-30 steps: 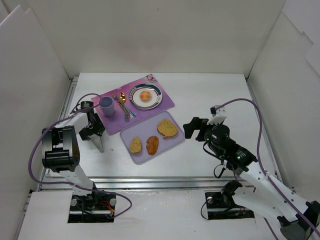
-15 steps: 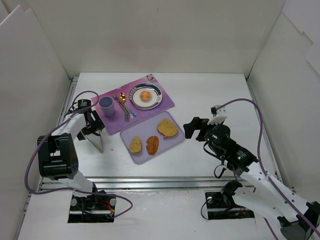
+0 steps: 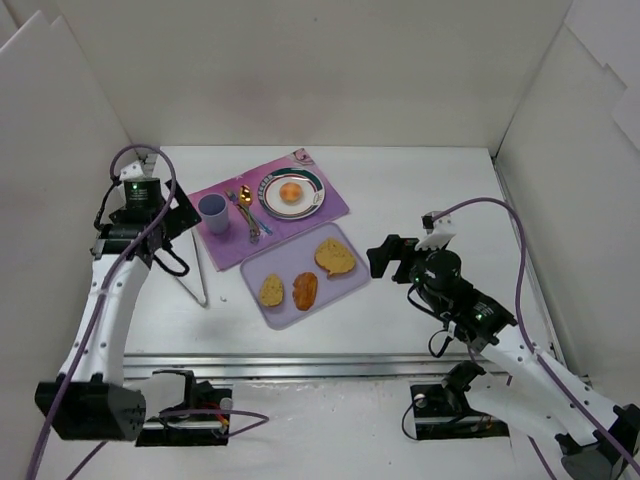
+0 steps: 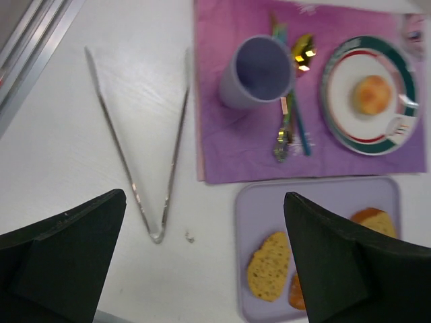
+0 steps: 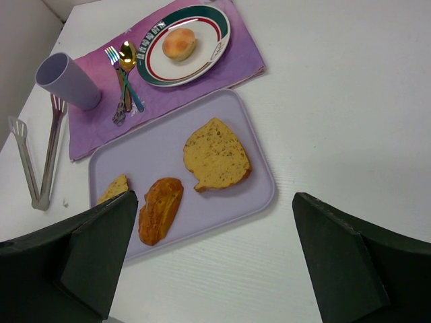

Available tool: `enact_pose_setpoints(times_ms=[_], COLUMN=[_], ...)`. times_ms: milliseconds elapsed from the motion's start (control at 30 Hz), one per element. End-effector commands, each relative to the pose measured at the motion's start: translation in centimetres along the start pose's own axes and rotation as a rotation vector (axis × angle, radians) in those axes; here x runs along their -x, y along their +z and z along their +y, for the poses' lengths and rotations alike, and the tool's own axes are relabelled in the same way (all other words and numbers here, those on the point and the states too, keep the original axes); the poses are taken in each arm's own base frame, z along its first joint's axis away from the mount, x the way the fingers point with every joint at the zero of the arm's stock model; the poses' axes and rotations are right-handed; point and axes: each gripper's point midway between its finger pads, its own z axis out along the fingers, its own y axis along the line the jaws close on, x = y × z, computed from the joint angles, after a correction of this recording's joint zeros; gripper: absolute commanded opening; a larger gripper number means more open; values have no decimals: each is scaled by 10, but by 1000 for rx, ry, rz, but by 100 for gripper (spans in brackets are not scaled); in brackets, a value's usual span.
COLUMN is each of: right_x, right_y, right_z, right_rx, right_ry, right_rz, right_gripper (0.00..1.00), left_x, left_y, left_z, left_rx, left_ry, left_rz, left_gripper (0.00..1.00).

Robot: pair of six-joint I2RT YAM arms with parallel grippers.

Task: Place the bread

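**A:** Where do things stand, biggest first?

**B:** On the white tabletop (image 3: 420,190) lies a purple placemat (image 3: 228,242), with a lilac tray (image 5: 222,215) just beside its near edge. The left end effector (image 4: 205,195) hangs above the mat's left border, spread wide and carrying nothing. The right end effector (image 5: 215,196), equally wide and empty, looks down over the tray.

**A:** And the bread?

**B:** The bread (image 4: 372,94) sits near the middle of the plate (image 3: 318,185) on the mat, apart from the rim. The tongs (image 4: 157,233) lie flat on the tabletop left of the mat, touched by neither arm. The cup (image 4: 259,70) is near their open ends.

**A:** So what's the step?

**B:** I'd judge the placing done, and the job now is a clean exit. Lift the left arm straight up before swinging it home. Keep the fingers off the cup, which would tip easily, and clear of the tongs. Nothing should nudge the mat, or the bun may roll.
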Motion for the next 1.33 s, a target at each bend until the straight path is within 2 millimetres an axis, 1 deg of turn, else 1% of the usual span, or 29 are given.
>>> enact_pose_setpoints(times_ms=[0, 33, 67, 100, 133, 167, 200, 233, 267, 300, 333, 367, 400, 433, 467, 500, 533, 567, 600, 667, 700, 733, 800, 833, 967, 1067, 1133, 1300], right_x=[32, 33, 35, 36, 37, 38, 37, 38, 39, 40, 40, 38, 37, 37, 34, 34, 33, 31, 30, 29, 28, 27, 27, 28, 27, 27, 29, 31], right_y=[-7, -9, -12, -14, -15, -18, -19, -20, -21, -21, -21, -20, -19, -19, -17, -17, -16, -16, -15, -14, -14, -14, -14, -13, -12, -13, -15, -14], right_z=[16, 16, 19, 21, 22, 25, 26, 26, 27, 27, 27, 27, 28, 29, 30, 31, 34, 35, 36, 40, 42, 43, 43, 42, 42, 45, 45, 39], right_rx=[56, 59, 75, 89, 96, 117, 125, 125, 130, 129, 130, 134, 135, 138, 145, 148, 161, 166, 172, 193, 202, 205, 206, 203, 199, 214, 216, 191], right_ry=[34, 38, 41, 41, 44, 44, 45, 45, 42, 41, 36, 32, 31, 31, 26, 26, 25, 24, 22, 24, 23, 23, 21, 18, 15, 14, 15, 13], right_rz=[-90, -96, -97, -97, -100, -101, -99, -103, -107, -109, -107, -99, -95, -93, -80, -79, -68, -61, -57, -46, -44, -40, -42, -43, -43, -37, -48, -60], right_gripper=[98, 98, 98, 98, 98, 98, 98, 98, 98, 98, 98, 98, 98, 98, 98, 98, 98, 98, 98, 98, 98, 98, 98, 98, 98, 97, 97, 97], left_x=[27, 29, 16, 13, 14, -8, -12, -12, -19, -35, -38, -44, -48, -52, -62, -61, -63, -66, -65, -71, -68, -73, -76, -83, -91, -94, -97, -100], left_y=[-59, -67, -73, -85, -90, -88, -96, -101, -101, -105, -110, -112, -119, -127, -125, -134, -138, -140, -145, -150, -159, -160, -160, -154, -146, -146, -151, -154], left_z=[-26, -37, -52, -60, -72, -83, -89, -98, -102, -109, -118, -121, -124, -132, -132, -132, -134, -130, -130, -128, -127, -127, -124, -123, -125, -131, -136, -138], left_rx=[-154, -207, -261, -313, -364, -411, -456, -501, -526, -571, -616, -642, -670, -712, -722, -751, -771, -784, -800, -826, -852, -861, -864, -850, -841, -859, -882, -893], left_ry=[7, 21, 66, 93, 105, 152, 164, 183, 203, 235, 252, 266, 272, 284, 303, 300, 310, 317, 316, 337, 324, 332, 328, 335, 343, 352, 363, 367], left_rz=[-145, -171, -165, -198, -241, -214, -236, -273, -273, -261, -273, -270, -276, -291, -287, -313, -337, -352, -372, -385, -409, -407, -410, -394, -375, -366, -354, -356], left_gripper=[100, 100, 100, 100, 100, 100, 100, 100, 100, 100, 100, 100, 100, 100, 100, 100, 100, 100, 100, 100, 100, 100, 100, 100, 100, 100, 100, 100])
